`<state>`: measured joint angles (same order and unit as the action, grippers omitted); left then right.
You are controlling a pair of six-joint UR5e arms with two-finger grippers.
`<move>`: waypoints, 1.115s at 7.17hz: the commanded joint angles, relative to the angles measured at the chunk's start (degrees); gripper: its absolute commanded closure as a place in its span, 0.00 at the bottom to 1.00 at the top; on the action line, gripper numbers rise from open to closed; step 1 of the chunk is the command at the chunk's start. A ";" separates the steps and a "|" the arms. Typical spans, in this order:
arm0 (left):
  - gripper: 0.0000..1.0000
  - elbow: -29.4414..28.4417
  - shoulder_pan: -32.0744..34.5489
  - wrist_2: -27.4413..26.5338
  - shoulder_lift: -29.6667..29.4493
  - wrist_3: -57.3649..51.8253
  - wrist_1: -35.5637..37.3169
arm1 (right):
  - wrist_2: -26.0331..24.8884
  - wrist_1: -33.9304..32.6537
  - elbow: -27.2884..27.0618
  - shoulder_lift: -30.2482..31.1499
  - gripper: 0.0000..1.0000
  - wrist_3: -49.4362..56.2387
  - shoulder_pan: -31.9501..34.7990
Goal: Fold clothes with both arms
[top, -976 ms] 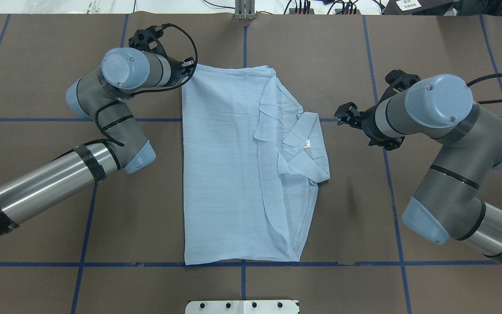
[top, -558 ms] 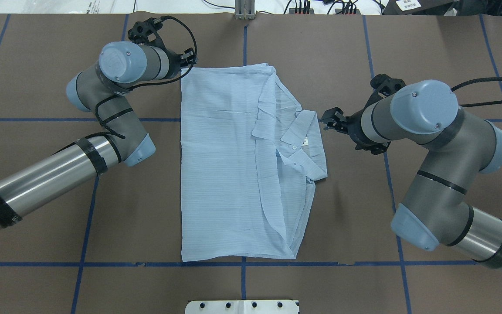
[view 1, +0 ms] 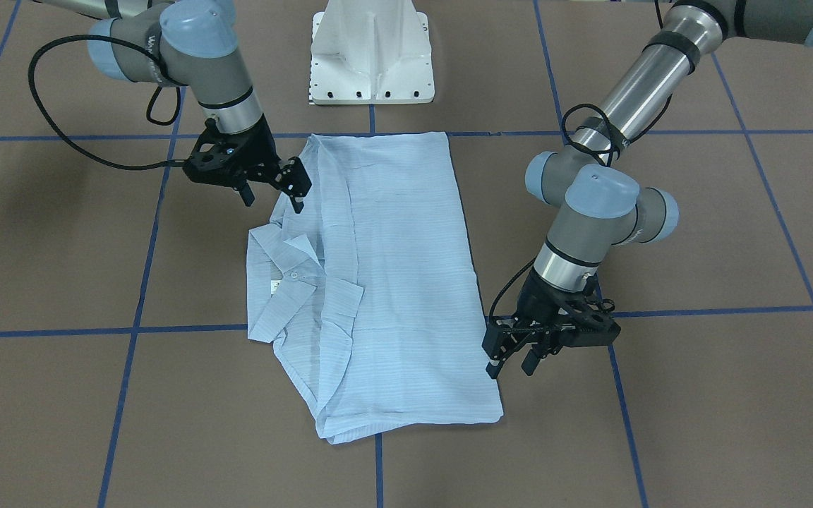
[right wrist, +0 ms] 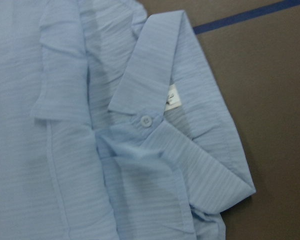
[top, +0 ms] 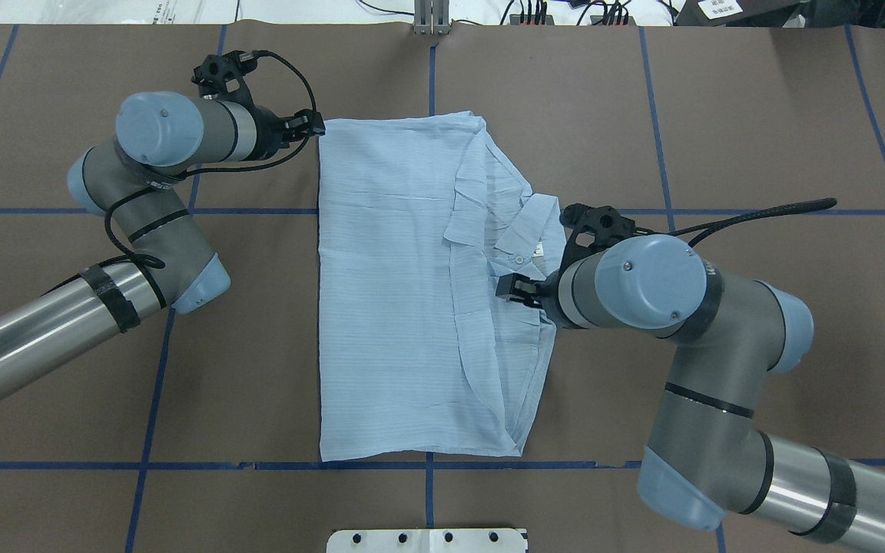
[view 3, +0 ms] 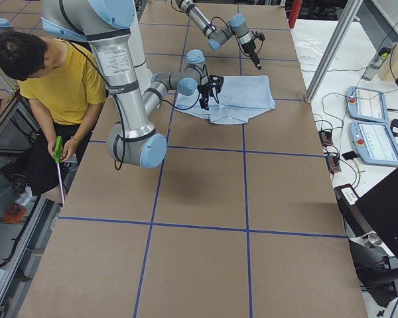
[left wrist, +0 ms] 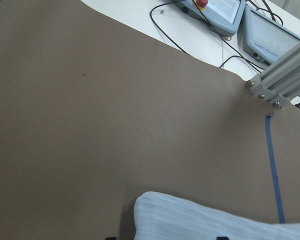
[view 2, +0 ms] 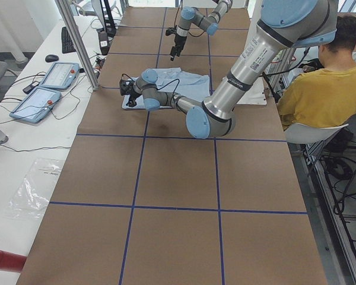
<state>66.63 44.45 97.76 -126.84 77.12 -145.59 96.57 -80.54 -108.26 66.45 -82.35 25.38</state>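
The brown worktop (top: 642, 115), gridded with blue tape, carries the light blue shirt (top: 389, 307) at its middle, folded into a long panel with the collar (top: 538, 223) on the right. The left arm (top: 158, 146) reaches to the shirt's far left corner, where the left jaws stand wide apart and empty. The right arm (top: 642, 284) hangs over the collar, the right jaws likewise spread, gripping nothing. A white label (right wrist: 172, 97) and a button (right wrist: 145, 120) show at the neck.

Left tool (view 1: 511, 363) tip-down, jaws apart — right tool (view 1: 272, 200) likewise downward, jaws wide apart.
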 commanded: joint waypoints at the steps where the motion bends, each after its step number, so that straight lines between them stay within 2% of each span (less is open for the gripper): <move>1: 0.27 0.78 0.73 0.76 2.03 -2.50 -0.39 | -0.42 -7.41 -0.03 -4.29 0.00 15.60 -3.83; 2: 0.27 0.78 0.73 0.76 2.12 -2.51 -0.40 | -1.46 -10.57 0.06 -5.53 0.00 20.00 -4.89; 3: 0.27 0.78 0.73 0.76 2.21 -2.51 -0.40 | -4.78 -15.30 -0.02 -6.50 0.00 26.83 -6.12; 4: 0.27 0.78 0.73 0.76 2.47 -2.33 -1.18 | -7.51 -17.09 -0.02 -7.46 0.00 31.42 -7.78; 6: 0.27 0.78 0.73 0.85 2.56 -1.98 -1.36 | -6.93 -16.93 0.24 -7.47 0.00 36.63 -9.73; 8: 0.27 0.78 0.73 0.85 2.65 -1.98 -1.36 | -7.80 -16.85 0.50 -7.56 0.00 36.74 -12.27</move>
<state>67.41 45.22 98.61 -124.26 75.12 -146.94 89.22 -97.43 -107.97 58.90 -46.08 14.61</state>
